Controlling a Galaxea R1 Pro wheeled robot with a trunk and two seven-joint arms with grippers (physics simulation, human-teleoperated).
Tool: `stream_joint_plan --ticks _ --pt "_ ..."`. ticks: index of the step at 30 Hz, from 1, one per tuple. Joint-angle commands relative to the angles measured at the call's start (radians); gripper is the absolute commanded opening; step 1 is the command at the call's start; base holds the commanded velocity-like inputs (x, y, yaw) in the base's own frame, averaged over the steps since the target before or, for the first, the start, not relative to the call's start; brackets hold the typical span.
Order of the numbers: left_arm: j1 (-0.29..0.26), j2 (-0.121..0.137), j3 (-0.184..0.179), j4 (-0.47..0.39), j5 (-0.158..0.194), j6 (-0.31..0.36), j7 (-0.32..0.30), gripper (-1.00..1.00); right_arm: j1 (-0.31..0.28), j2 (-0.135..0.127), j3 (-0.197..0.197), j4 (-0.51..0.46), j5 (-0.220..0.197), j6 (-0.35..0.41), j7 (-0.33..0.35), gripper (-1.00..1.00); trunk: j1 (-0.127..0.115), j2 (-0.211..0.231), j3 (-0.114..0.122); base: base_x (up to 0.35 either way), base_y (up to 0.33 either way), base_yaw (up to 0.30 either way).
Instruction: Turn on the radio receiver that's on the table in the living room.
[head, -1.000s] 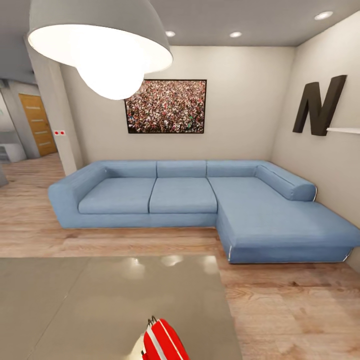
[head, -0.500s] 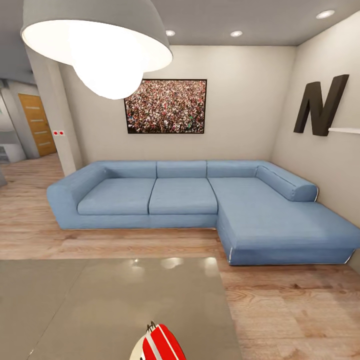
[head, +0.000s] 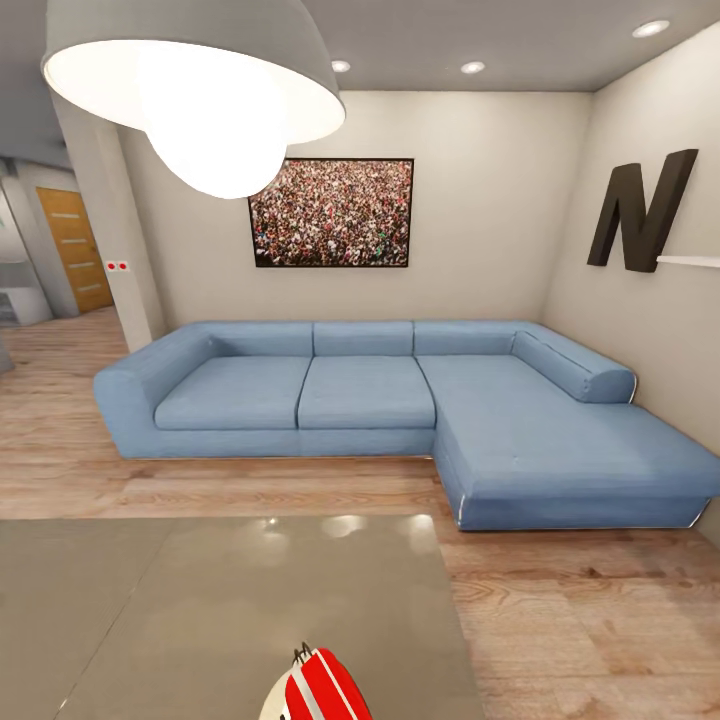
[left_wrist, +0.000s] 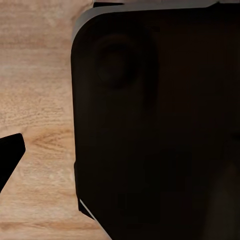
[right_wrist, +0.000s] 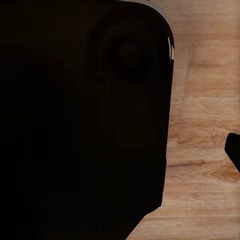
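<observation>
Head view: one radio receiver (head: 318, 688) on the grey worktop (head: 200, 600), one blue sofa (head: 400, 410) beyond. Wrist views add dark robot body over plank floor (left_wrist: 35, 100). Neither tool's opening can be told.

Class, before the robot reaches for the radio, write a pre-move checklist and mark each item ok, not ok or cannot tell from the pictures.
1. Radio on the table: ok.
2. Whole radio in the head view: not ok, cut off by the picture's lower edge.
3. Power switch located: cannot tell.
4. Table around the radio free of clutter: ok.
5. Either gripper open and ready: cannot tell; the wrist views show a dark body over wood floor.
6. Radio within reach: cannot tell.
</observation>
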Motion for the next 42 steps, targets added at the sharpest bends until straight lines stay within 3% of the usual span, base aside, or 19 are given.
stream_joint_plan --ticks 1,9,42 --pt "0.000 0.000 0.000 -0.005 0.000 0.000 0.000 1.00 0.000 0.000 0.000 0.000 0.000 0.001 0.000 1.00 0.000 0.000 0.000 0.000 0.000 0.000" --pt "0.000 0.001 0.000 -0.021 0.000 0.003 0.003 1.00 0.000 -0.001 0.000 0.000 0.000 0.000 0.000 1.00 0.000 0.000 0.000 0.000 0.000 0.000" --pt "0.000 0.000 0.000 -0.023 0.000 0.008 0.000 1.00 0.000 0.004 -0.005 0.000 -0.002 0.000 -0.001 1.00 -0.127 0.231 0.103 0.000 0.000 0.000"
